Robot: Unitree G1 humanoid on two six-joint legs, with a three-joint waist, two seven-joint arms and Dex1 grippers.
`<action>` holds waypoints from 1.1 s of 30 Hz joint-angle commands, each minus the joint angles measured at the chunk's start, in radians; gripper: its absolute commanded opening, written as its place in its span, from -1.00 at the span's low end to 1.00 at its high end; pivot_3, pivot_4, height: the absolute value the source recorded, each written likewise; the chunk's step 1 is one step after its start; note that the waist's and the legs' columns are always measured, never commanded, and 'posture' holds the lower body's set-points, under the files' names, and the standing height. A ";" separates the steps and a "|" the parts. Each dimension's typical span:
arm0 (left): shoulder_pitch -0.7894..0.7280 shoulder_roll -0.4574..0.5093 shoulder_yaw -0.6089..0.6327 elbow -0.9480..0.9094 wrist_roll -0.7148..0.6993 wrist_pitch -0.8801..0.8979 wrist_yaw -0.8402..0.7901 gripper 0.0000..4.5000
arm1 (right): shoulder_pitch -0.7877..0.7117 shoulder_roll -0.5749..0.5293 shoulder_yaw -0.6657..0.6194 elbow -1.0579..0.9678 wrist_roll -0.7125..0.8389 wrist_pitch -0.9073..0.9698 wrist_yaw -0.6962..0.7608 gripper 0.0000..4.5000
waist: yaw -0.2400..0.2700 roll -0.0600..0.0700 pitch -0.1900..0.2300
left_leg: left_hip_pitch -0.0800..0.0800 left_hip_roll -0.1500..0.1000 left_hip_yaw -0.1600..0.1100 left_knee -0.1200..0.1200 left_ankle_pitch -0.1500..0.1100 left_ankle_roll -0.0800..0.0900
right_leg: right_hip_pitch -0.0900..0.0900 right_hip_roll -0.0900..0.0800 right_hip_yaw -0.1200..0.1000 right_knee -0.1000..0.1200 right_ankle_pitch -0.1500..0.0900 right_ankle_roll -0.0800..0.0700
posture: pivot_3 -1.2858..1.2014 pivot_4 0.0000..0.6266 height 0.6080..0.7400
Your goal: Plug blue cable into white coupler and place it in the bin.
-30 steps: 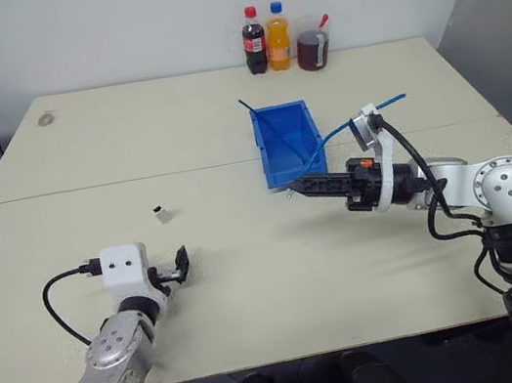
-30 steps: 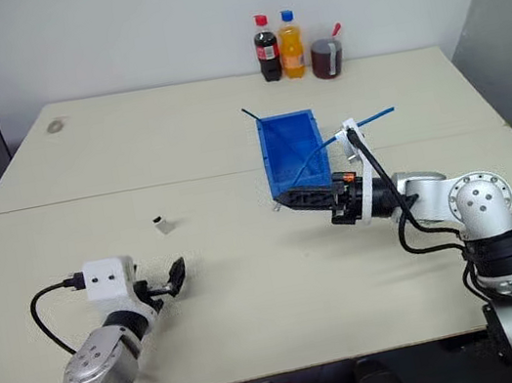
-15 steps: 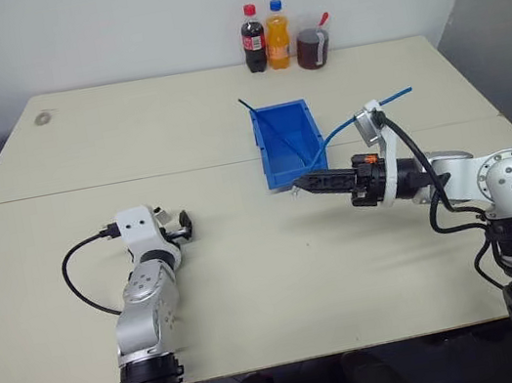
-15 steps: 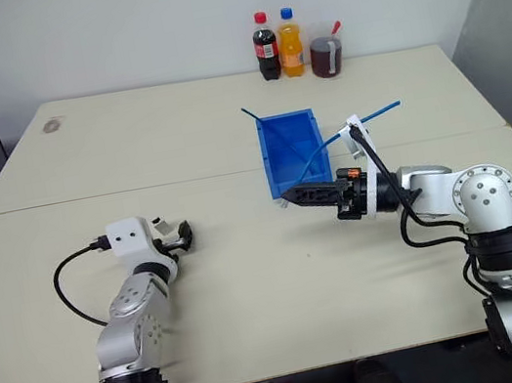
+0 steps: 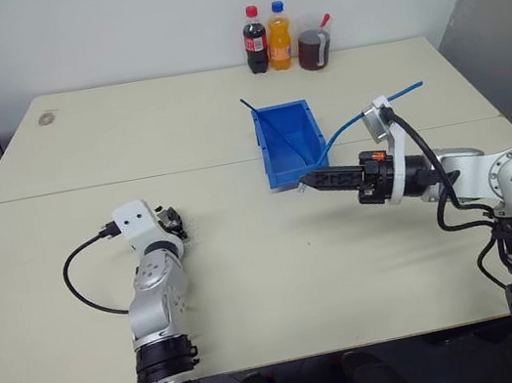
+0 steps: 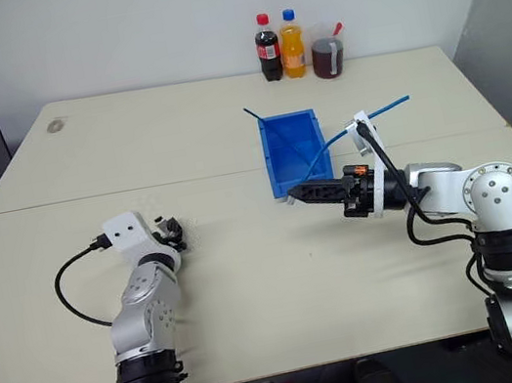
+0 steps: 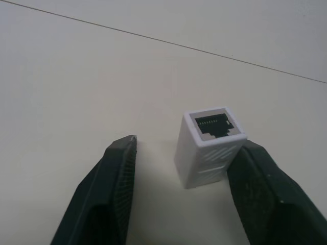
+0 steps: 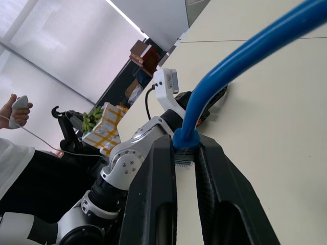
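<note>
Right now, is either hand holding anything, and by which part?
The right hand grips the blue cable at its plug end. The left hand straddles the white coupler, one finger against its side, not yet clamped.

left gripper (image 7: 179, 168): low, fingers parted | right gripper (image 5: 309, 181): raised, level, pointing left, fingers clamped

Bare table (image 5: 252, 281) lies between both arms; the bin (image 5: 287, 141) blocks the far middle.
</note>
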 commanded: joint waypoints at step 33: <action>-0.137 0.320 -0.610 0.393 0.061 -0.555 -1.489 -0.65 | 0.100 -0.102 0.516 -0.221 -0.886 -0.609 0.504 -0.90 | 0.013 0.008 -0.003 | 0.000 -0.004 0.000 0.001 0.000 0.000 | 0.002 -0.001 -0.001 -0.005 -0.001 0.002 | 0.03 -0.52 1.00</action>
